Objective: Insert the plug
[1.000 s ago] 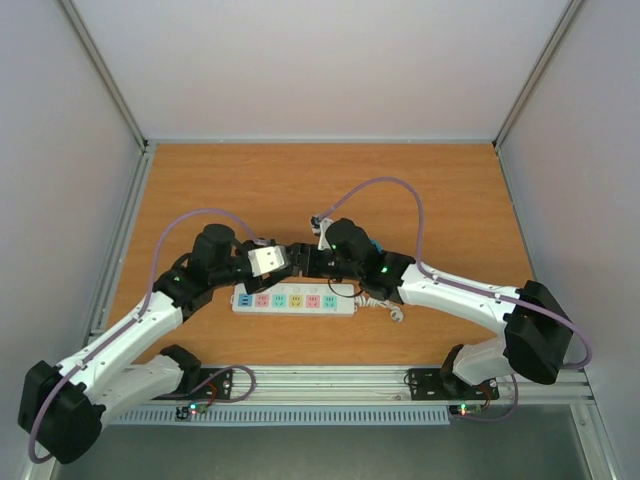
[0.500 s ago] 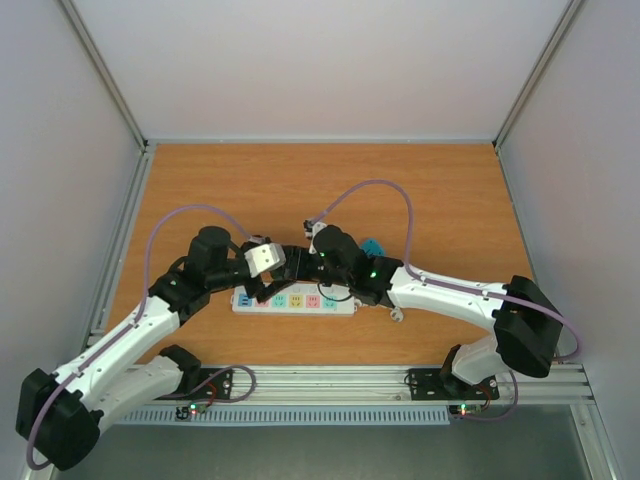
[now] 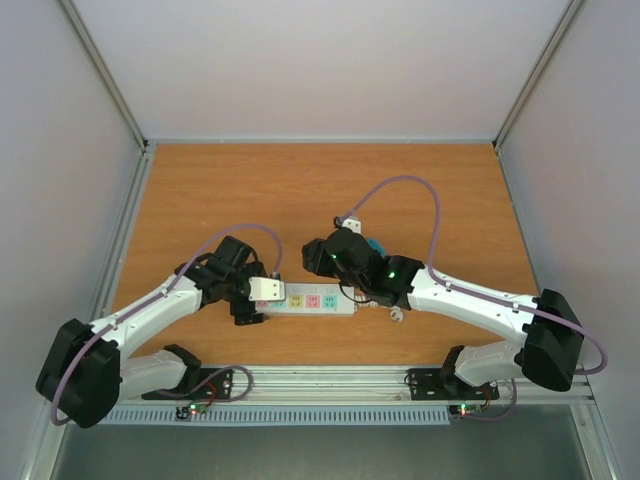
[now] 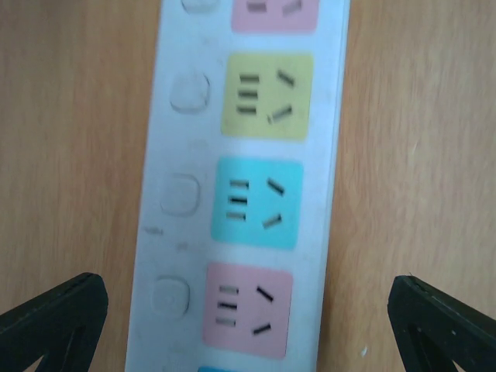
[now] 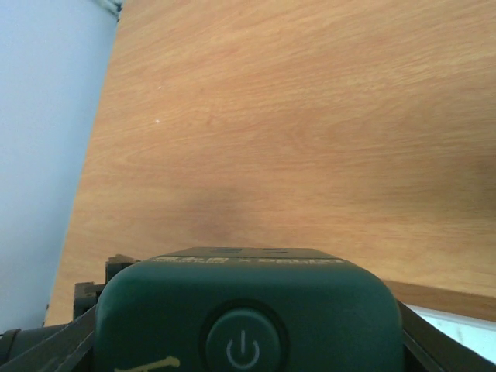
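A white power strip (image 3: 318, 301) with coloured sockets lies on the wooden table near the front. My left gripper (image 3: 256, 300) is open over the strip's left end. In the left wrist view its fingertips (image 4: 54, 325) straddle the strip (image 4: 240, 194) with pink, cyan and yellow sockets between them. My right gripper (image 3: 320, 256) is just behind the strip's middle. It is shut on a dark green plug (image 5: 248, 310) with a power symbol, which fills the bottom of the right wrist view. The plug's prongs are hidden.
The strip's white cable (image 3: 392, 312) curls at its right end. A small teal object (image 3: 375, 247) sits behind the right arm. Grey walls (image 3: 80, 200) enclose the table on the left, back and right. An aluminium rail (image 3: 330, 380) runs along the front.
My left gripper has swung down and now straddles the strip's left end. My right gripper, with the plug, has pulled back and to the right, away from the left gripper.
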You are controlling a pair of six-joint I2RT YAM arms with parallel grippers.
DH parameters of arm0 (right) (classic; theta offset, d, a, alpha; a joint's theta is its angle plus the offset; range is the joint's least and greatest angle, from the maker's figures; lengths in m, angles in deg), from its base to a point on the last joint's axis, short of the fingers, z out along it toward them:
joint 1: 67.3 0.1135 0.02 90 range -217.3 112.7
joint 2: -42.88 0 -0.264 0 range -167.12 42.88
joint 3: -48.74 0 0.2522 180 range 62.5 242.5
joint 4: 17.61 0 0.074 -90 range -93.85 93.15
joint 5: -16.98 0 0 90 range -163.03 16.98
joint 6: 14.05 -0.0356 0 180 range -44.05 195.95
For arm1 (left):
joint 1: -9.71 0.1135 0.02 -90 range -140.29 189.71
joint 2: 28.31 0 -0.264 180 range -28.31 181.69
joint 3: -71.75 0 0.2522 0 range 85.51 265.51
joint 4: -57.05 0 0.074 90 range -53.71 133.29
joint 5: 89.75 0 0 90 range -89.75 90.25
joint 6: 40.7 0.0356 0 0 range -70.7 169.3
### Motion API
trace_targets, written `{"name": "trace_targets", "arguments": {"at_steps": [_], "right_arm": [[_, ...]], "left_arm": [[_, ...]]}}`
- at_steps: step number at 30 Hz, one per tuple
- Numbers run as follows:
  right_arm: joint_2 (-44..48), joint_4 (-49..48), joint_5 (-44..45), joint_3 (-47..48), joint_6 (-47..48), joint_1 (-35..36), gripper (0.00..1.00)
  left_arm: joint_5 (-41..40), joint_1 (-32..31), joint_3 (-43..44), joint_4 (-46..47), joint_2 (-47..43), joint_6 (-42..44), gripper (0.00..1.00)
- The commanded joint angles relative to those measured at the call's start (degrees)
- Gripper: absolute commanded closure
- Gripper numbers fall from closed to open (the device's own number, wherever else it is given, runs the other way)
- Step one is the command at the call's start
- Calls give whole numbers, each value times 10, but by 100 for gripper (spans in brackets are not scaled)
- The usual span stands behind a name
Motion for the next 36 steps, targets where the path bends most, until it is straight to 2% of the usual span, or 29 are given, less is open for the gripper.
{"name": "trace_targets", "arguments": {"at_steps": [1,7,14,21,27,31,33,36], "right_arm": [[20,37,58,10,-2,2,88],[36,42,60,-3,-4,2,92],[57,39,50,-15,0,3,92],[60,44,46,-21,4,3,91],[60,65,63,-13,4,3,92],[56,78,75,-6,5,3,92],[53,82,81,-6,4,3,92],[43,86,86,-5,6,3,92]], "left_arm": [[-63,6,-7,-21,1,73,0],[-74,30,-9,-31,6,114,0],[-46,101,49,-88,105,177,0],[-7,110,77,-123,168,192,1],[42,109,77,-108,197,108,28],[13,95,28,-42,171,45,35],[-13,79,0,6,154,8,42],[-43,50,-20,51,141,-53,43]]}}
